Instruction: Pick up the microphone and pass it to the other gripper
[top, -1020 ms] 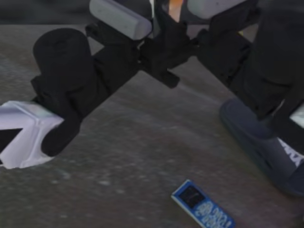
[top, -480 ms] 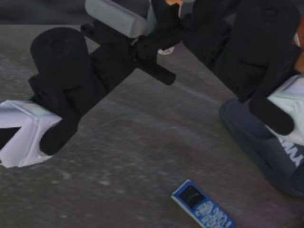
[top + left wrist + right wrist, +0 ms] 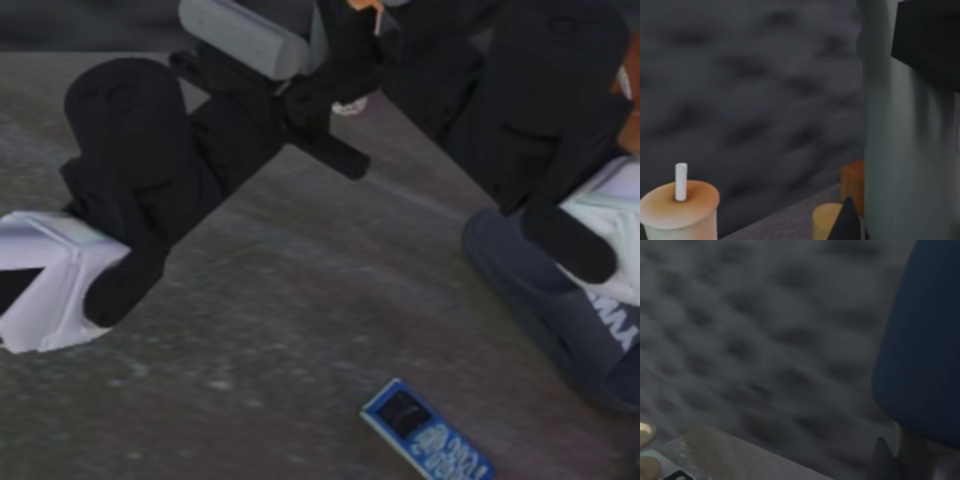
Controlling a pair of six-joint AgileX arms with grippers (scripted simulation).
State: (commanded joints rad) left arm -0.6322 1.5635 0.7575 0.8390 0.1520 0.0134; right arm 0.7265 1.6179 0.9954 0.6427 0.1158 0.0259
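Crowding the microphone (image 3: 905, 150) with jaws whose grip I could not tell, the left gripper (image 3: 325, 105) by its grey handle and the right gripper (image 3: 395, 55) by its navy head (image 3: 925, 340) hung above the table's (image 3: 300, 320) far edge, where an early release risked dropping it.

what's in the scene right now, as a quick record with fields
mic: grey handle on the right side of the left wrist view, navy head at the right edge of the right wrist view
left pincer: top centre, meeting the right one
right pincer: top centre
grip: hidden, cannot tell
phone: flat on the table, bottom edge
dark oval thing: right side, partly under the right arm
cup: with straw, left wrist view only
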